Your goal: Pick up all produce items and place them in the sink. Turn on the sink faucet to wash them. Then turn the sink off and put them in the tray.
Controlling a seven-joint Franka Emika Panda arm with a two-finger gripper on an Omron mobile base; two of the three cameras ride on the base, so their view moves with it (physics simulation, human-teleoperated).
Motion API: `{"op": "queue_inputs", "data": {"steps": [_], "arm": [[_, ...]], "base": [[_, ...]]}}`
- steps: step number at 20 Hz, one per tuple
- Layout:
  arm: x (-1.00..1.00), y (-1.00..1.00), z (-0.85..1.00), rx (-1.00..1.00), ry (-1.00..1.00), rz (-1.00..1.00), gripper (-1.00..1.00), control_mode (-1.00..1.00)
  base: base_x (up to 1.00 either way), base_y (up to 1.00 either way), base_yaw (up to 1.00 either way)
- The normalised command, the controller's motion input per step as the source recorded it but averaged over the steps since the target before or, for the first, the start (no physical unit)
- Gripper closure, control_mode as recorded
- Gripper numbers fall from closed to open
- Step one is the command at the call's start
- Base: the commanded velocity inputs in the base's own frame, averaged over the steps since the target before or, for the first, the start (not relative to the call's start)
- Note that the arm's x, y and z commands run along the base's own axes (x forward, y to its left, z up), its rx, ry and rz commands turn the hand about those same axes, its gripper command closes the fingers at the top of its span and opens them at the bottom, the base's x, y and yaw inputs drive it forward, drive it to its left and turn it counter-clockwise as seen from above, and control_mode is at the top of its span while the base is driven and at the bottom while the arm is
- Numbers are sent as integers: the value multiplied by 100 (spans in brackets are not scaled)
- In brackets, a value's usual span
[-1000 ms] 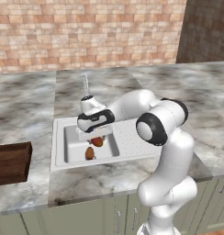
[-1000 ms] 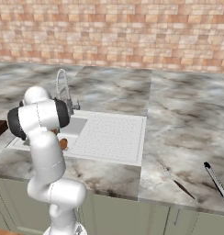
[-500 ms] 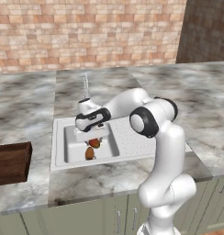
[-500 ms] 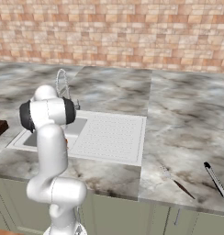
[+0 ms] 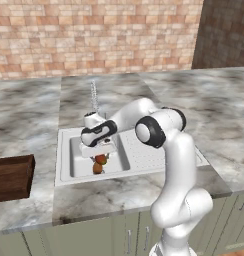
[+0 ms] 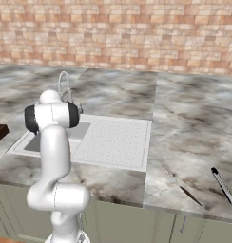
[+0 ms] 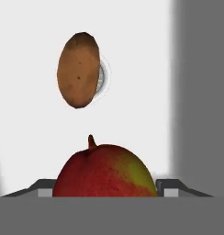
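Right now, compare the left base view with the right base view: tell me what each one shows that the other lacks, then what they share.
Left base view alone: the pincer low in the basin, jaws holding the red-and-yellow-green fruit, and the brown oval.

Right base view alone: a dark pen-like tool and a thin utensil lying on the counter far from the sink.

Both: the sink with its dotted draining board, the faucet, the tray, the marble counter and the brick wall.
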Motion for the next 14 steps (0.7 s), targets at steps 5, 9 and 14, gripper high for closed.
{"op": "queue_inputs", "data": {"steps": [5,9,14], "arm": [[16,1,-30,0,0,-5,100,-100],[17,2,-26,0,0,-4,100,-100],[20,5,-26,0,0,-4,100,-100]], "base": [[0,0,0],[0,0,0],[0,0,0]]}}
